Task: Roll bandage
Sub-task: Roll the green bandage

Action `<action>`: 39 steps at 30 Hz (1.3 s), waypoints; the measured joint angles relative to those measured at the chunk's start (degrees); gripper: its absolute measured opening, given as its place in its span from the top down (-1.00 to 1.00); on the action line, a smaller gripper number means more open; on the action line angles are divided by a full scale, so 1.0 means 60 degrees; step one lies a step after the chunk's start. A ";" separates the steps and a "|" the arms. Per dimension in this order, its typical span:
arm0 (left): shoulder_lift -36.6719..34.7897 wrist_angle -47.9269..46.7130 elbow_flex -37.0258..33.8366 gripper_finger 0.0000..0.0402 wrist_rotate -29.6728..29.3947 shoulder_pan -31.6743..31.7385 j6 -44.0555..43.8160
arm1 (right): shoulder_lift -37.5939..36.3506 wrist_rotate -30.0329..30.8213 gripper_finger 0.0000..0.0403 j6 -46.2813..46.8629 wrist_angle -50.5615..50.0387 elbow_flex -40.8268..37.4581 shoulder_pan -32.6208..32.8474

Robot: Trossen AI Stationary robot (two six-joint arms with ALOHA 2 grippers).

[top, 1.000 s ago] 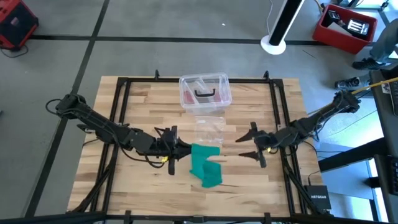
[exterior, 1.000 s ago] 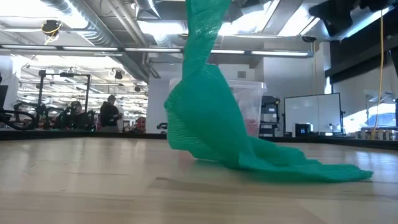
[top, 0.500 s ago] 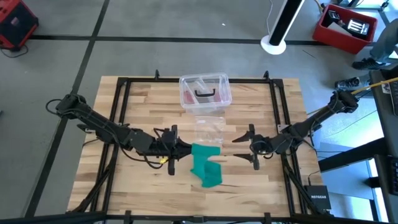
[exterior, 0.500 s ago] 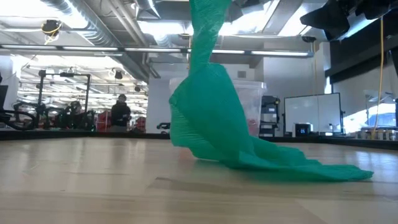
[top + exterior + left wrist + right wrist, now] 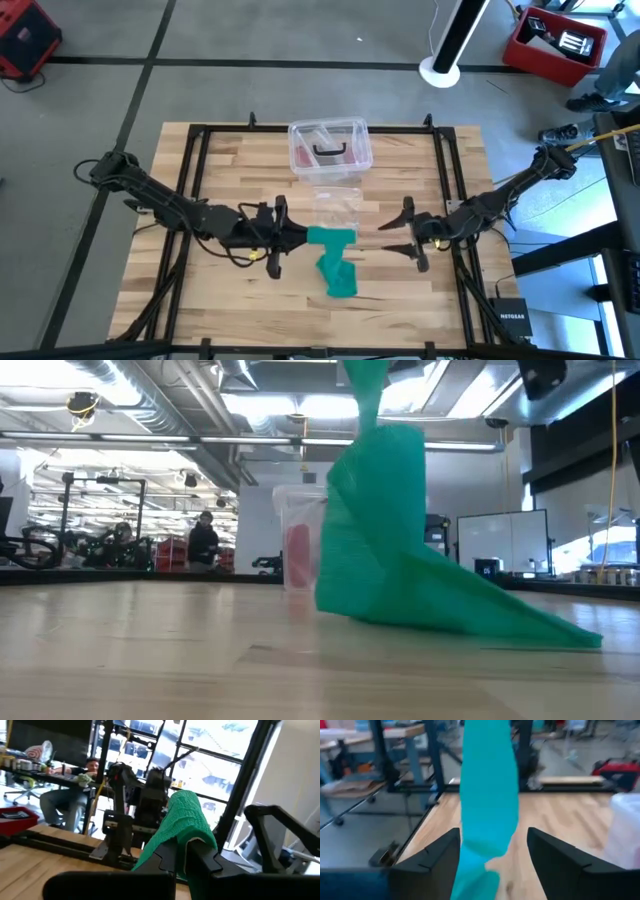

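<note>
Clearly, one end of the bandage is pinched in the closed left gripper and lifted above mid-table; the rest is draped down onto the wood. Well apart, the right gripper is held open, empty, facing the strip. Behind, a box is seen.

The right claw is seen with its two dark fingers spread apart. Between them, farther off, the teal bandage hangs as a vertical band over the wooden surface. A dark metal frame is seen along the surface's edge, and a clear plastic box at one side.
</note>
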 joint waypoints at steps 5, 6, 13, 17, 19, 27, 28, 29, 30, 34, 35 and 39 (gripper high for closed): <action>0.0000 0.0481 0.0002 0.94 -0.0233 0.0161 0.0003 | 0.1152 0.0095 -0.09 -0.0706 0.2064 0.0000 0.0000; 0.0000 0.0572 0.0002 0.94 -0.0245 0.0217 0.0004 | 0.1441 0.0095 -0.09 -0.0766 0.2358 0.0000 0.0000; -0.0001 0.0579 0.0002 0.94 -0.0203 0.0406 -0.0055 | 0.3451 0.1073 -0.23 -0.0718 0.3940 0.0110 -0.0072; 0.0000 0.0461 -0.0002 0.94 -0.0142 0.0406 0.0013 | 0.4286 0.1388 -0.42 -0.0567 0.3813 0.0623 -0.0262; 0.0000 0.0538 0.0000 0.94 -0.0143 0.0406 0.0039 | 0.4632 0.1353 -0.49 -0.0432 0.3749 0.0831 -0.0336; 0.0000 0.0619 -0.0002 0.94 -0.0167 0.0521 0.0324 | 0.5406 0.2203 -0.55 -0.0623 0.4259 0.1644 -0.0806; 0.0000 0.0636 -0.0002 0.94 -0.0174 0.0559 0.0287 | 0.5456 0.2207 -0.55 -0.0595 0.4274 0.1735 -0.0920; 0.0000 0.0658 -0.0001 0.94 -0.0179 0.0589 0.0276 | 0.5533 0.2185 -0.55 -0.0529 0.4254 0.1795 -0.1010; 0.0000 0.0664 -0.0002 0.94 -0.0205 0.0599 0.0266 | 0.5646 0.2168 -0.55 -0.0476 0.4237 0.1859 -0.1100; 0.0000 0.0634 0.0001 0.94 -0.0202 0.0591 0.0293 | 0.5906 0.2081 -0.55 -0.0389 0.4190 0.1972 -0.1330; 0.0000 0.0624 -0.0001 0.94 -0.0201 0.0574 0.0326 | 0.5937 0.2060 -0.55 -0.0384 0.4213 0.1982 -0.1337; 0.0000 0.0610 0.0002 0.94 -0.0197 0.0566 0.0434 | 0.5957 0.1977 -0.55 -0.0378 0.4214 0.1982 -0.1333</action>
